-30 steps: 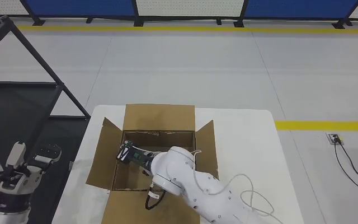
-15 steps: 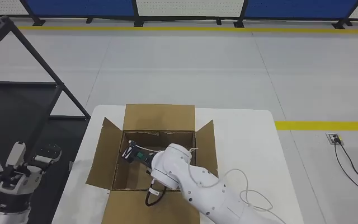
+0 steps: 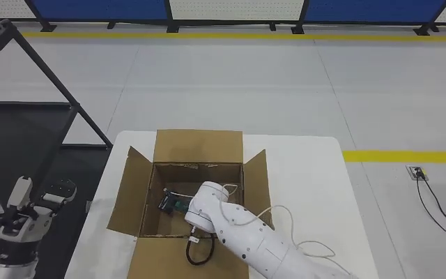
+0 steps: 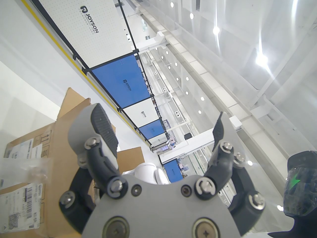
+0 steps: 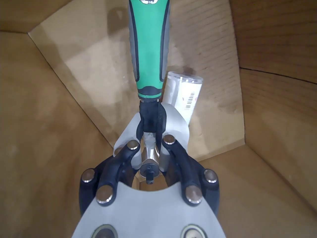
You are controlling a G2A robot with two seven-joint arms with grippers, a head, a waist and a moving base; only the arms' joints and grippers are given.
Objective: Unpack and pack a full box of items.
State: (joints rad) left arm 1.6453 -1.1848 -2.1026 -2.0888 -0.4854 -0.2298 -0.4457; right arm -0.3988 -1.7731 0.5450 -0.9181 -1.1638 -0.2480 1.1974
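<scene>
Right fingers (image 5: 173,120) deeper in box (image 3: 198,145), clamping ratchet (image 5: 148,38)

I see a white bench (image 3: 306,181) on a pale floor (image 3: 230,77), a yellow line (image 3: 394,156) alongside, blue panels (image 3: 97,8) beyond (white ones between), and a black frame (image 3: 52,78) nearby.

I see my right gripper (image 5: 150,122) clamped on a green-handled tool (image 5: 149,38) inside the cardboard box (image 5: 49,125), a white tube (image 5: 184,92) lying just beside it.
</scene>
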